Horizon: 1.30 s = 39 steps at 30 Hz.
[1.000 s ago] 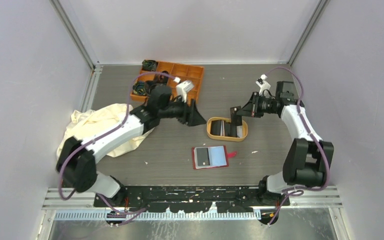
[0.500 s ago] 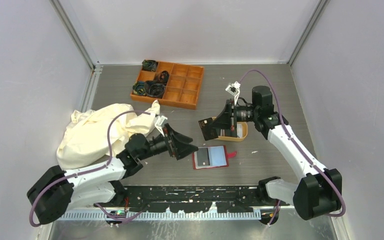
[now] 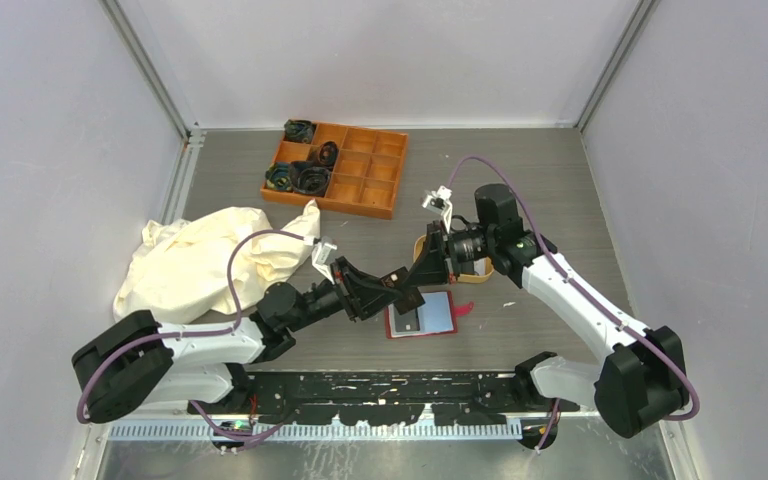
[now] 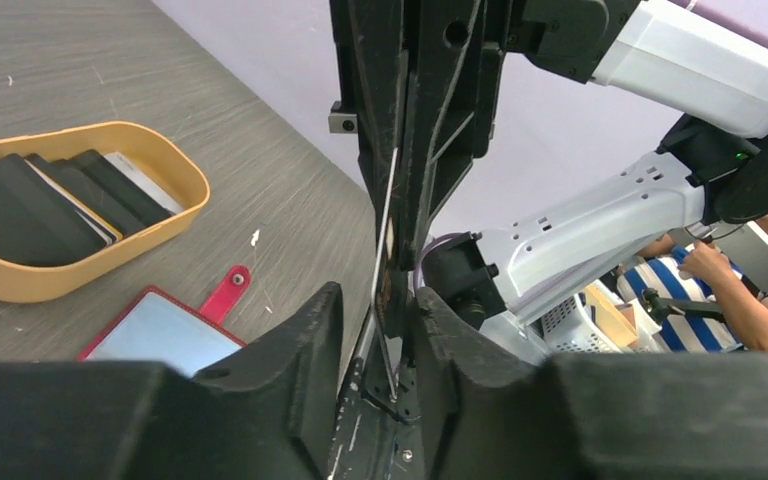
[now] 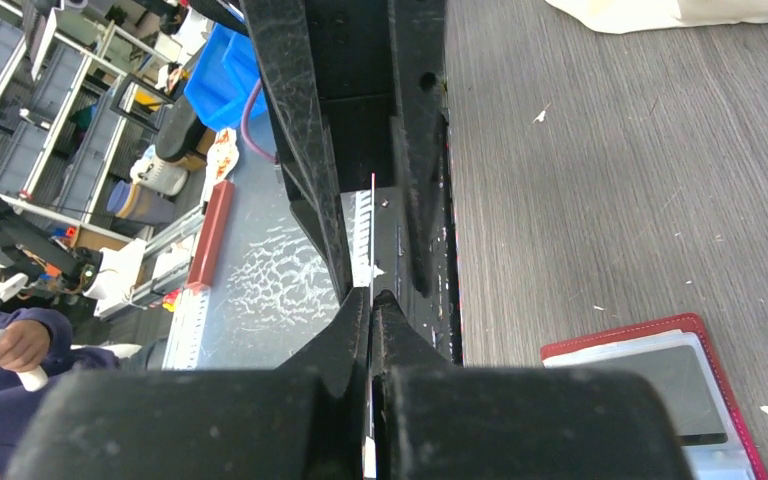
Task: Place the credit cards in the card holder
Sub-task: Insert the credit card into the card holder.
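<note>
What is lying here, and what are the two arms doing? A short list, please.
right tool: shut on one card
left tool: open, straddling that card
card holder: lying open, close to both tools
tan tray: holds more cards
orange box: far side, left of centre
cloth: crumpled, on the left

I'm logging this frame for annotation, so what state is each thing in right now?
Right gripper: shut on a credit card, held edge-on.
Left gripper: open, fingers either side of that card.
Card holder: open, flat on the table.
Tan tray: holds several cards.
Orange box: dark items in its left compartments.
Cloth: crumpled.
</note>
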{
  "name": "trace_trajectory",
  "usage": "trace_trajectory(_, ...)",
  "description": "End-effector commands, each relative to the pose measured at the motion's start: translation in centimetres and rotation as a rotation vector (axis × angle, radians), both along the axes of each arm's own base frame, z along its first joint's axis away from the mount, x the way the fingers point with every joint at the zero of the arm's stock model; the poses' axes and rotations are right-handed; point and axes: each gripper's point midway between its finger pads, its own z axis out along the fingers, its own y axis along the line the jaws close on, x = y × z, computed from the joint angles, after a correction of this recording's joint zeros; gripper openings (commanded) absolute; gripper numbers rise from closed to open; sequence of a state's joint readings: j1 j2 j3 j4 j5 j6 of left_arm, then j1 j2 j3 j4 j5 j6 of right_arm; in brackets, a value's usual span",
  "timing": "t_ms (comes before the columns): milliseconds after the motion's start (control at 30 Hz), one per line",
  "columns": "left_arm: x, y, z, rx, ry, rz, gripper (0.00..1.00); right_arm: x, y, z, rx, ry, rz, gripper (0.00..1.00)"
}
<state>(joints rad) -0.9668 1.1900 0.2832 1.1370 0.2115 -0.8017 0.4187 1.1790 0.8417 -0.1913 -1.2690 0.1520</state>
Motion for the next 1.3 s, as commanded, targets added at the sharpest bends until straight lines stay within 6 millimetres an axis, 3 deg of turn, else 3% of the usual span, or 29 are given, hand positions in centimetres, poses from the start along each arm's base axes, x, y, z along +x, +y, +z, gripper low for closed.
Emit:
trace_trajectory(0,-0.2,0.7,2.9,-0.057,-0.08,0.022,0.25,-0.3,0.1,1.4,0.03,-0.08,0.033,0.01)
trace_trajectory(67,-0.2,0.9,3.0,-0.022,-0.085,0.028,0.05,-0.4,0.1,1.3,0.03,-0.082,0.038,0.01)
trace_trajectory(133,-0.4,1.0,2.6,0.027,-0.086,0.023,0.0,-0.6,0.1,1.2,0.03,-0.086,0.041,0.05)
trace_trajectory(267,-0.3,2.0,1.1,0.131,-0.086,0.04,0.0,-0.6,-0.6,-0.5,-0.023,-0.19,0.033,0.45)
trace_trajectory(400,-0.5,3.6,-1.4,0.233,0.008,0.009,0.0,-1.4,-4.2,-4.6,-0.217,-0.561,0.167,0.83)
trace_trajectory(533,-0.9,3.7,-2.6,0.236,0.153,-0.05,0.0,-1.6,-7.1,-8.5,-0.333,-0.816,0.319,0.99)
trace_trajectory(667,-0.8,2.0,-3.9,0.193,0.271,-0.113,0.0,-1.5,-9.0,-12.4,-0.423,-0.917,0.415,1.0)
trace_trajectory(900,0.5,0.0,-6.0,0.129,0.379,-0.132,0.0,-0.3,-10.9,-16.0,-0.574,-0.869,0.475,1.0)
trace_trajectory(1267,2.4,-0.1,-10.5,0.253,0.456,-0.029,0.0,1.7,-12.5,-19.4,-0.761,-0.807,0.489,0.87)
